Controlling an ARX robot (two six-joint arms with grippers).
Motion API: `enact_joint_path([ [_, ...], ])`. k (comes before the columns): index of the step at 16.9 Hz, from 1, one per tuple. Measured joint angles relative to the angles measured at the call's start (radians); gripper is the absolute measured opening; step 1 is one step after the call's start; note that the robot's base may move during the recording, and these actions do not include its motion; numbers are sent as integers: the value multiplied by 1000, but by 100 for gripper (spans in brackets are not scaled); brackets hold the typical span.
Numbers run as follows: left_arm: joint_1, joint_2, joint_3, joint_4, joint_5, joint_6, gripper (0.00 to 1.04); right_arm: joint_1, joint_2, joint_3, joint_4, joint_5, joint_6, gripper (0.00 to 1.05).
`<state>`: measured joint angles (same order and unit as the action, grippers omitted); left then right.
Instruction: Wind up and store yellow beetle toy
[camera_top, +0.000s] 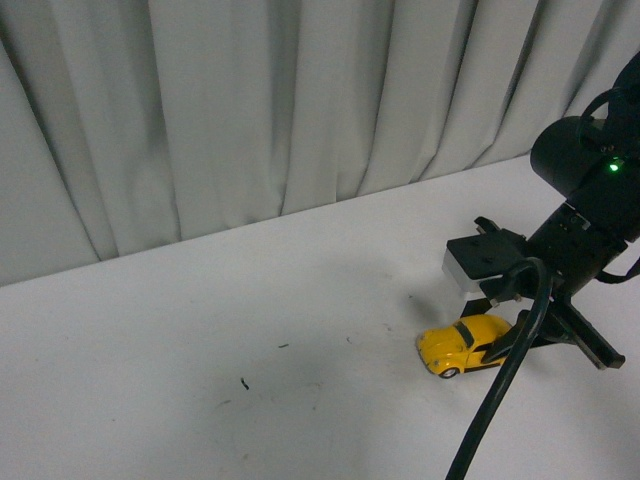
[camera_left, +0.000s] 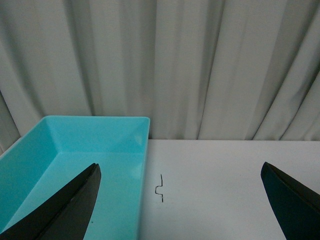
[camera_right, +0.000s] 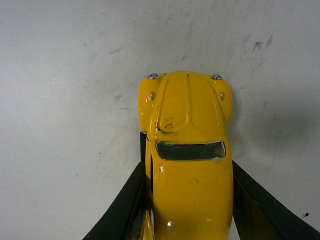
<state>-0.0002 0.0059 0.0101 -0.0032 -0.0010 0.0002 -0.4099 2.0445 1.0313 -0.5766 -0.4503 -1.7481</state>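
Note:
The yellow beetle toy (camera_top: 462, 344) rests on the white table at the right, nose pointing left. My right gripper (camera_top: 510, 345) is shut on its rear half. In the right wrist view the yellow beetle toy (camera_right: 187, 150) fills the middle, hood and dark windscreen showing, with a black finger (camera_right: 125, 205) pressed against each side. My left gripper (camera_left: 182, 200) stands open over the table with nothing between its fingers (camera_left: 70, 205). The left arm is out of the front view.
A turquoise bin (camera_left: 75, 160) stands by my left gripper, in front of the grey curtain (camera_left: 160, 65). A small bent wire mark (camera_left: 160, 188) lies on the table beside the bin. The table (camera_top: 200, 350) carries a few dark scuffs (camera_top: 244, 382).

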Motion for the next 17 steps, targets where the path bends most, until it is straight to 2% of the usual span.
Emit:
enact_joint_path([
  [5,0,0,0,0,0,0,98,5,0,10,-7,1,1,40],
  [6,0,0,0,0,0,0,98,6,0,13,-6,1,1,45],
  [11,0,0,0,0,0,0,98,10,15,16,-10,39,4,97],
  [12,0,0,0,0,0,0,98,9,15,16,-11,39,5,100],
  [17,0,0,0,0,0,0,98,10,15,16,-1,39,4,98],
])
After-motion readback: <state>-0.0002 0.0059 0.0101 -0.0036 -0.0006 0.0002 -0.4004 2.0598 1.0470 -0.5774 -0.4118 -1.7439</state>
